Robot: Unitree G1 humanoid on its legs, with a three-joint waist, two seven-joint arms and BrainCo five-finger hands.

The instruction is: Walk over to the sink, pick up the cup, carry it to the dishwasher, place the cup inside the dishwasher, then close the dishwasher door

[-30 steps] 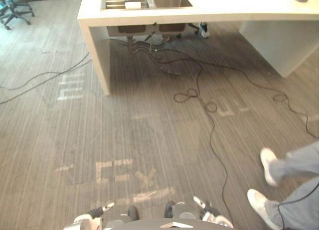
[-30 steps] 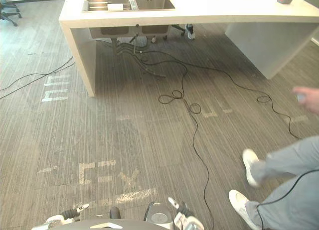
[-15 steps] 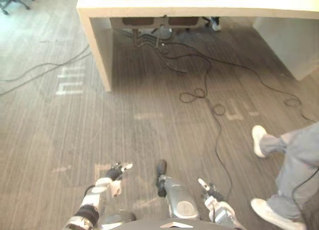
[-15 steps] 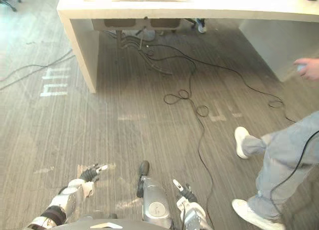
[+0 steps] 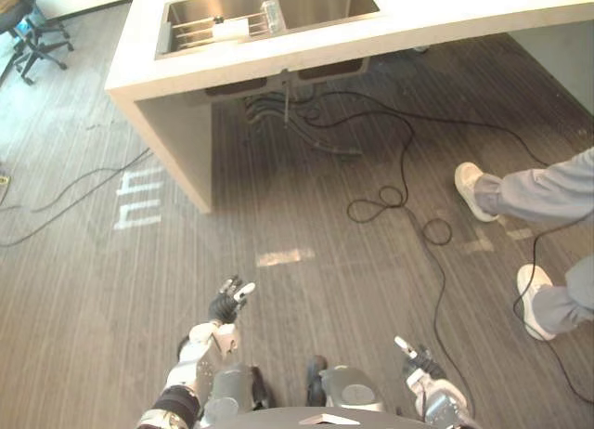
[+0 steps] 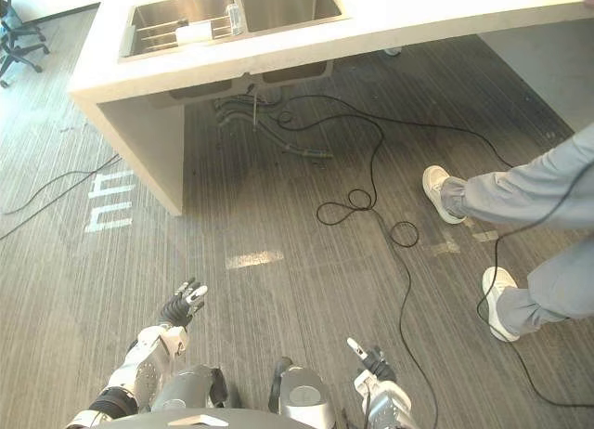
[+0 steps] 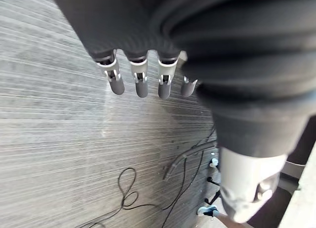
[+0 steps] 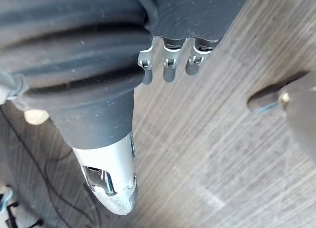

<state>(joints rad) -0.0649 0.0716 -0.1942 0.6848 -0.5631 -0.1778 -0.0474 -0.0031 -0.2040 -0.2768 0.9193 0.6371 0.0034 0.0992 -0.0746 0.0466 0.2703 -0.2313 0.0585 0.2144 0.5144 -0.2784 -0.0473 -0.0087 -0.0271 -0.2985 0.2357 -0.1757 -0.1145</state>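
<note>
The cup (image 5: 271, 14) is far from both hands, up in the steel double sink (image 5: 320, 2) set into the white tabletop (image 5: 436, 9). It looks like the small white object lying on the wire rack in the left basin. It is too small in the view to tell more about its shape or whether anything is in it. The right basin is bare steel.

The left hand (image 5: 226, 305) hangs low over the grey striped floor (image 5: 306, 215), well short of the tabletop. Its fingers (image 7: 139, 82) are straight, side by side in a row, and hold nothing. The right hand (image 5: 422, 362) is lower and to the right, also over the floor. Its fingers (image 8: 169, 67) are loosely extended and empty.

Black cables (image 5: 385, 199) loop over the floor under and in front of the tabletop. Pale tape marks (image 5: 139, 195) lie on the floor near the tabletop's left leg. On the right a person's grey trouser legs (image 5: 548, 192) and white shoes (image 5: 469, 189) stand on the floor. An office chair (image 5: 23, 25) is at the far left.
</note>
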